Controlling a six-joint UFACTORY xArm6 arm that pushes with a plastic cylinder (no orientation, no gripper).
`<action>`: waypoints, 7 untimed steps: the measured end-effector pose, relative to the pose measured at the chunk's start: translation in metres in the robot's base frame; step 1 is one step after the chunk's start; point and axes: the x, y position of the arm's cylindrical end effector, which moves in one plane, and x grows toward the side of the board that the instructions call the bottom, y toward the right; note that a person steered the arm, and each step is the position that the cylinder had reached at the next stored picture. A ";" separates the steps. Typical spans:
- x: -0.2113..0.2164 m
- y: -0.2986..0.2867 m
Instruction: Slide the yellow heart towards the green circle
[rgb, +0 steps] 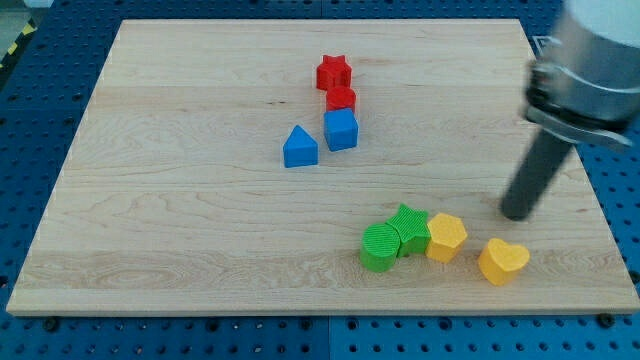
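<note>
The yellow heart (503, 261) lies near the board's bottom right. The green circle (380, 247) sits to its left, touching a green star (408, 228), which touches a yellow hexagon (446, 238). The hexagon lies between the heart and the green blocks. My tip (517, 214) rests on the board just above the yellow heart and slightly to its right, apart from it.
A red star (334, 72), a red block (341, 98) and a blue cube (341, 129) form a column at upper centre. A blue triangle-topped block (299, 147) lies to their left. The wooden board (180, 200) ends close to the heart on the near side.
</note>
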 end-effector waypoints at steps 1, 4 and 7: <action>0.034 0.051; 0.049 -0.046; 0.049 -0.078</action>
